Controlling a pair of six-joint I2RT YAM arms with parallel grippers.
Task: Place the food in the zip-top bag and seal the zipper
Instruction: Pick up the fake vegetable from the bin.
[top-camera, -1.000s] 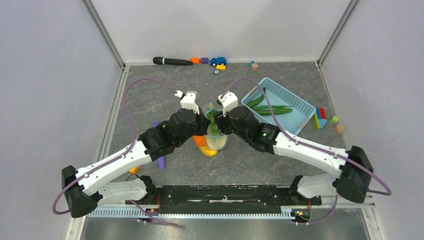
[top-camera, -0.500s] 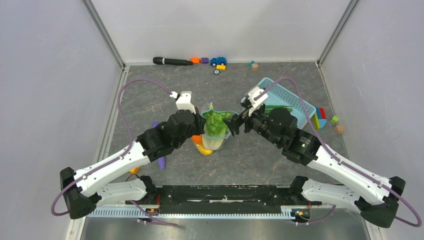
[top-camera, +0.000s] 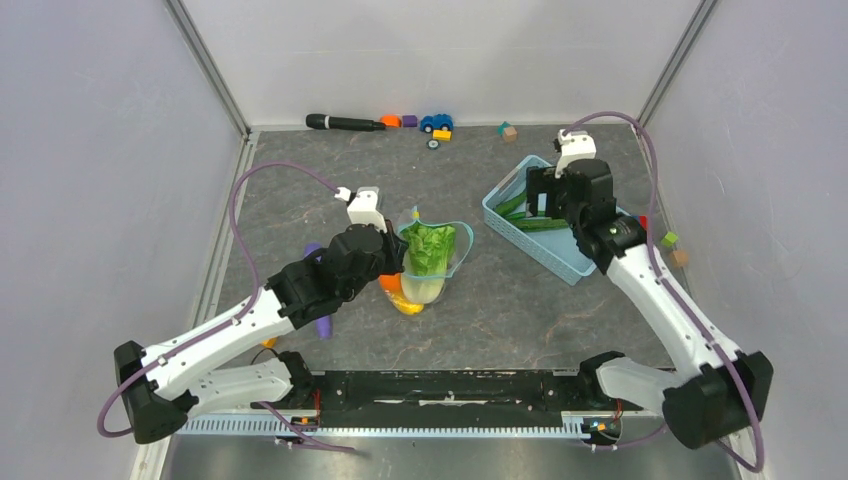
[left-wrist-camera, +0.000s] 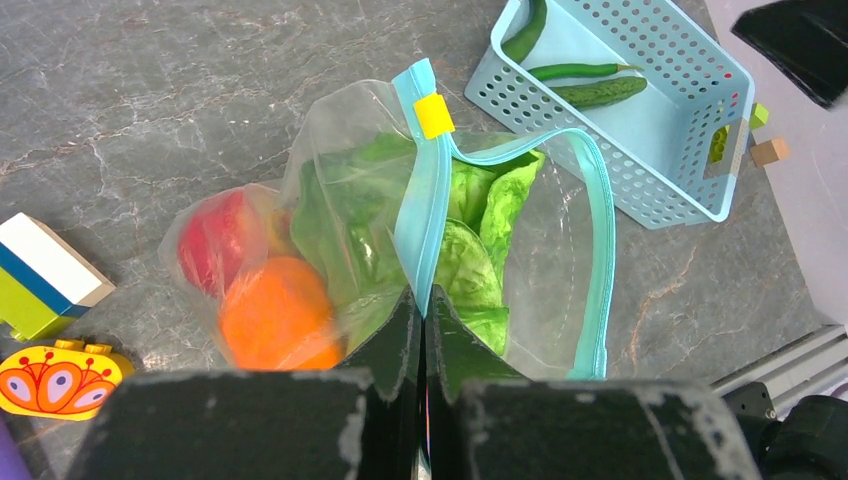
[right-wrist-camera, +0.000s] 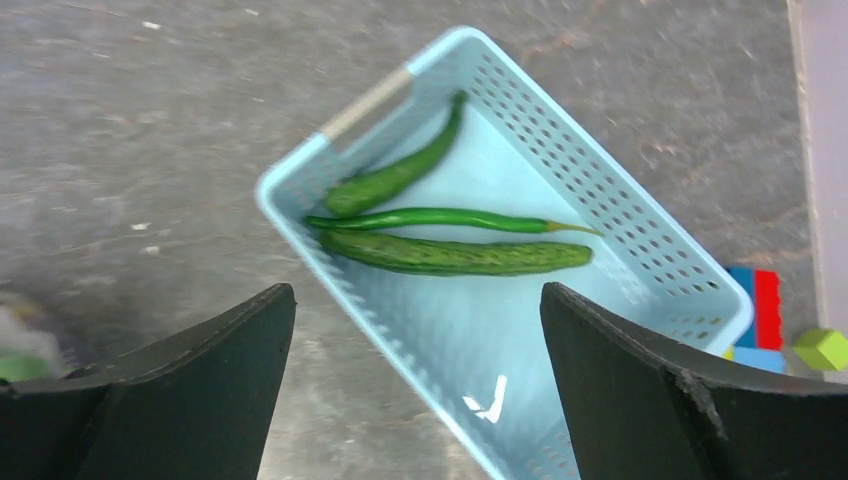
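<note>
Left gripper (left-wrist-camera: 422, 303) pinches the bag (left-wrist-camera: 560, 260) rim, propping its mouth wide, while right gripper (right-wrist-camera: 415, 292) hangs spread above the basket's (right-wrist-camera: 600, 160) pods (right-wrist-camera: 455, 255), probably next.

Bright, even light falls from overhead, leaving only faint, soft shadows on the grey worktop (top-camera: 480, 320). The overhead view is sharp. The right wrist view is smeared, and the blue basket (right-wrist-camera: 600, 180) looks soft. In the left wrist view the clear bag (left-wrist-camera: 340, 140) carries a mild sheen, and the near jaws are out of focus.
</note>
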